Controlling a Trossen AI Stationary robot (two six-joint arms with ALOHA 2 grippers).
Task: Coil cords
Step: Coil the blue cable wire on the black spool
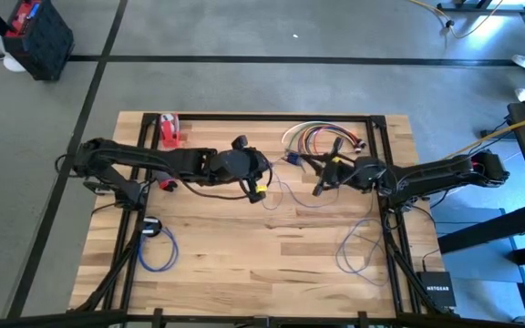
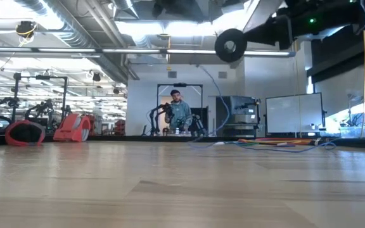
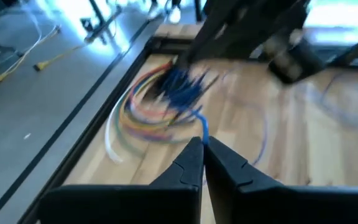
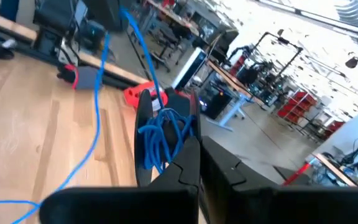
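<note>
Left gripper (image 3: 202,144) clamped on blue cord (image 3: 199,122), right gripper (image 4: 194,144) gripping its spool

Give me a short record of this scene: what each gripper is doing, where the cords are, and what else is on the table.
left gripper: shut on blue cord, mid-table
right gripper: shut on a black spool wound with the same blue cord
cord bundle: mixed colours, far edge of the table
loose blue loops: one near left, one near right
red object: far left corner

Tabletop (image 1: 244,246): pale wood planks, smooth satin finish; blue cord (image 4: 160,134): thin glossy plastic sheath; right end effector (image 4: 199,163): matt black plastic.
</note>
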